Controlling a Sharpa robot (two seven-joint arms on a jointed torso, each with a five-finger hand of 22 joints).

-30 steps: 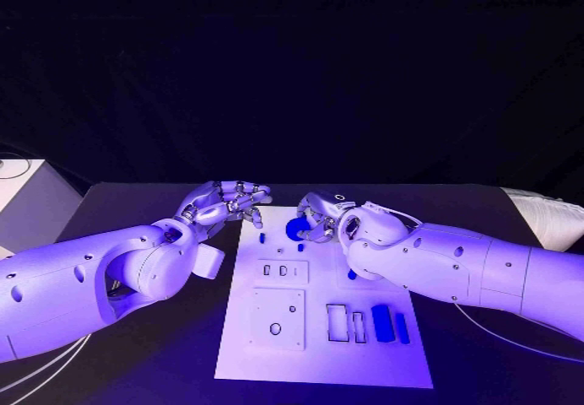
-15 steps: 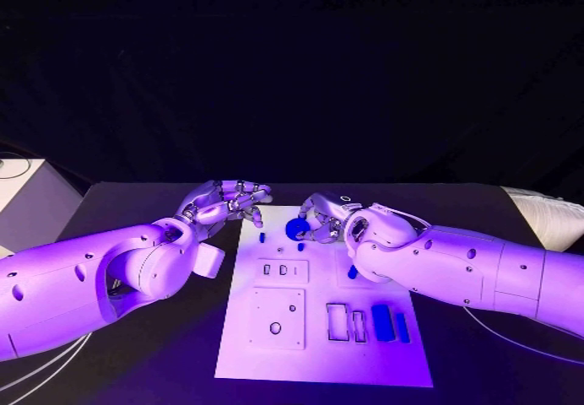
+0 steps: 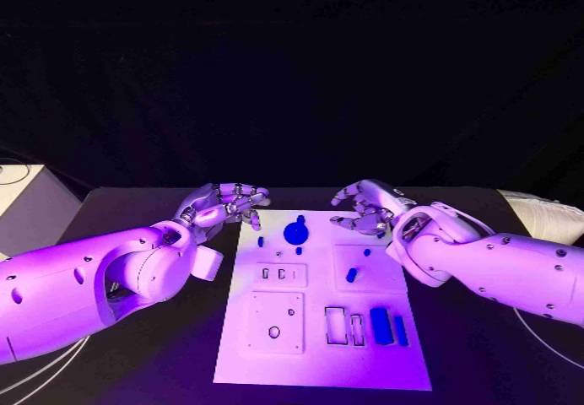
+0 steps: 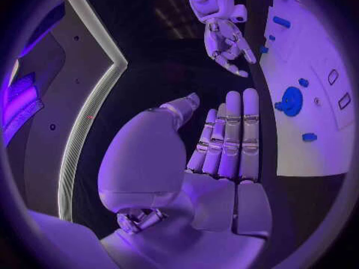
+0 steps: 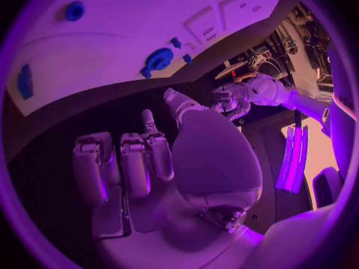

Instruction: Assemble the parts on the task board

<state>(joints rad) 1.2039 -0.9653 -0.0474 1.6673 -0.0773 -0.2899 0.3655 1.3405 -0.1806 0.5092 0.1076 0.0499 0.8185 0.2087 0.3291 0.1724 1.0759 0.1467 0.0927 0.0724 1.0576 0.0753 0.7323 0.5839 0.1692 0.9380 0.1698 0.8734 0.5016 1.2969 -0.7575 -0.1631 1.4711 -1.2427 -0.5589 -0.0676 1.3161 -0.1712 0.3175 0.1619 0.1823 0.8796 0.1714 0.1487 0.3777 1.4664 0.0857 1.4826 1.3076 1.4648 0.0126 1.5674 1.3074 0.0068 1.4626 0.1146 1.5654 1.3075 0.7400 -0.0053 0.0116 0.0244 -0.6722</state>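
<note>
Both hands empty at the far end of the task board (image 3: pixel 319 354) — no part held.

The right hand (image 3: pixel 365 208) hangs with fingers loosely spread just beside the round blue part (image 3: pixel 294 230), which rests on the board's far end; the left hand (image 3: pixel 228 203), fingers apart, hovers off the board's far left corner. To do the next pick well, I'd centre the fingers over one part — clear of the small pieces beside it.
</note>
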